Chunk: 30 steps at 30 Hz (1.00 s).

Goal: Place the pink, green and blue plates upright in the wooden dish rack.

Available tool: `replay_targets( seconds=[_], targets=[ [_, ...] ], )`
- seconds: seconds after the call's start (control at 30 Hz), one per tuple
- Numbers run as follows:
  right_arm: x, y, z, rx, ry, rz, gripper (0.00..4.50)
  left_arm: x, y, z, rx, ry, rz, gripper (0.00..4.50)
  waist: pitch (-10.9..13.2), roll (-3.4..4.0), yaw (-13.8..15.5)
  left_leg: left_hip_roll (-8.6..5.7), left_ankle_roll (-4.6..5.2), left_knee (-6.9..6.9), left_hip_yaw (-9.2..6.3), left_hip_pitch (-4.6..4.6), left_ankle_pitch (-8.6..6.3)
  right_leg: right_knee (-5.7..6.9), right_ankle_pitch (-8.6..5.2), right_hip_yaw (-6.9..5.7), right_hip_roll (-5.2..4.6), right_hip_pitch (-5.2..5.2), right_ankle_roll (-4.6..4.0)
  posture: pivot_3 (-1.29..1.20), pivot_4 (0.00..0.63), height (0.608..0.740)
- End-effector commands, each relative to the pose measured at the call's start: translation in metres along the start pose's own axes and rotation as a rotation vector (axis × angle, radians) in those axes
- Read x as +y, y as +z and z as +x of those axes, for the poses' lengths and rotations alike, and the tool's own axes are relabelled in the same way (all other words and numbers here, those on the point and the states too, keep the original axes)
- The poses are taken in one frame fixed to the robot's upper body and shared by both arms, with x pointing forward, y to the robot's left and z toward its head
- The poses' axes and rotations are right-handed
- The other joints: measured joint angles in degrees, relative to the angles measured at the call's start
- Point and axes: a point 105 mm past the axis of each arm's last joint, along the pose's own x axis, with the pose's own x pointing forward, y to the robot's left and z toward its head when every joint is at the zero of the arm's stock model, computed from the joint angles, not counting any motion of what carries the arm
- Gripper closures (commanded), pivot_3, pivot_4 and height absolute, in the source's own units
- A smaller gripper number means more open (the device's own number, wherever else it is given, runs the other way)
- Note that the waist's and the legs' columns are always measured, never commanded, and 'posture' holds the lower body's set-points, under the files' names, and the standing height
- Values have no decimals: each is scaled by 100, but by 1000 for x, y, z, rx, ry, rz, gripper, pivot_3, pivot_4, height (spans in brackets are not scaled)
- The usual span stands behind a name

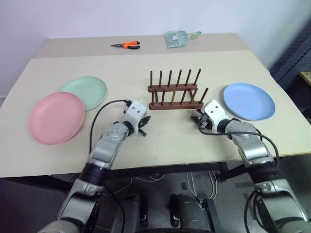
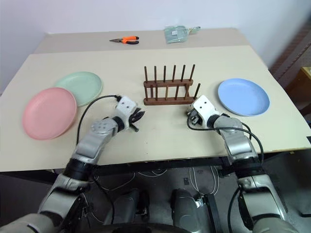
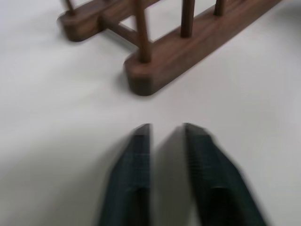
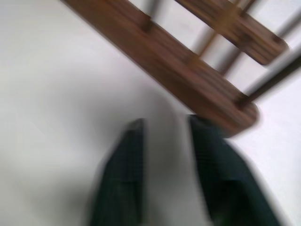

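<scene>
The wooden dish rack stands empty at the table's middle, its pegs upright. The pink plate lies flat at the left, its edge over the green plate behind it. The blue plate lies flat to the right of the rack. My left gripper hovers low just in front of the rack's left end, open, nothing between its fingers. My right gripper sits in front of the rack's right end, between rack and blue plate, also open and empty.
Orange-handled pliers and a pale green packet lie on the far table section. The table's front edge runs just below both forearms. A black cable loops from the left wrist.
</scene>
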Motion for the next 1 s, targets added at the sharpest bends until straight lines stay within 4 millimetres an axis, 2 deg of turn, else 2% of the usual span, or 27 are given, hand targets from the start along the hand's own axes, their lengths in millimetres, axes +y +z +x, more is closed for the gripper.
replay_targets(
  seconds=[0.03, 0.07, 0.1, 0.13, 0.17, 0.23, 0.27, 0.4, 0.5, 0.6, 0.73, 0.83, 1.0],
  targets=[
    [30, 63, -16, -197, 191, -25, 626, 75, 51, -50, -172, 359, 5, 1408, 4, 1, 24, 0, -3, 4, -4, -1, 1, 2, 0, -1, -1, -1, -1, 0, 150, 740],
    [39, 75, -20, -233, 239, -31, 134, 111, 53, -74, -161, 582, 18, 916, 4, 0, 33, 0, -4, 7, -8, 0, 1, 4, 3, -3, -1, 2, -3, 0, 150, 740],
    [46, 85, -22, -261, 273, -34, 115, 140, 57, -100, -158, 788, 4, 414, 3, -1, 33, 0, -4, 7, -11, 1, -1, 4, 6, -4, -1, 3, -6, 0, 150, 740],
    [49, 91, -22, -276, 286, -37, 115, 158, 58, -120, -165, 925, -39, 38, 1, -6, 31, 0, 8, 7, -13, 5, -9, 5, 7, -4, 0, 5, -8, 0, 150, 740],
    [50, 98, -22, -292, 298, -44, 115, 175, 62, -145, -212, 1064, -129, 38, 0, -9, 37, 0, 19, 7, -15, 5, -16, 5, 7, -4, 0, 6, -8, 0, 150, 740],
    [53, 110, -18, -314, 322, -76, 115, 189, 62, -179, -238, 1211, -216, 38, 0, -12, 50, -5, 4, 7, -13, 3, -6, 2, 7, -5, -2, 6, -5, 0, 150, 740],
    [54, 115, -17, -324, 330, -92, 115, 191, 60, -187, -220, 1238, -227, 38, -1, -14, 57, -9, 7, 7, -12, -1, -8, -1, 6, -5, -4, 4, -3, 0, 150, 740],
    [61, 133, -12, -368, 423, -76, 58, 180, 35, -199, -108, 1209, -322, 8, -5, -29, 143, -18, 9, 9, -12, -9, -8, -1, 3, -6, -6, 4, 3, 0, 150, 740],
    [69, 135, -11, -369, 466, -97, 58, 170, 22, -203, -58, 1188, -366, 8, -7, -46, 177, -17, 6, 11, -13, -10, -9, -3, 3, -6, -6, 5, 2, 0, 150, 740],
    [72, 132, -9, -365, 469, -122, 58, 160, -4, -207, -17, 1208, -529, 8, -8, -49, 172, -17, -9, 11, -12, -9, -16, -4, 3, -5, -7, 4, 2, 0, 150, 740],
    [74, 130, -6, -364, 457, -142, 58, 145, -28, -194, 28, 1121, -718, 8, -8, -54, 163, -17, -13, 11, -12, -9, -14, -1, 3, -5, -4, 4, 2, 0, 150, 740],
    [73, 131, -6, -369, 445, -156, 0, 142, -35, -189, -8, 1113, -844, 844, -8, -54, 178, -17, -15, 11, -12, -7, -13, 0, 3, -5, -3, 6, 2, 0, 150, 740],
    [68, 131, -7, -372, 409, -174, 0, 145, -42, -191, -14, 1136, -891, 3419, -9, -56, 164, -16, -17, 10, -11, -6, -12, 0, 3, -6, -1, 6, 3, 0, 150, 740]
  ],
)
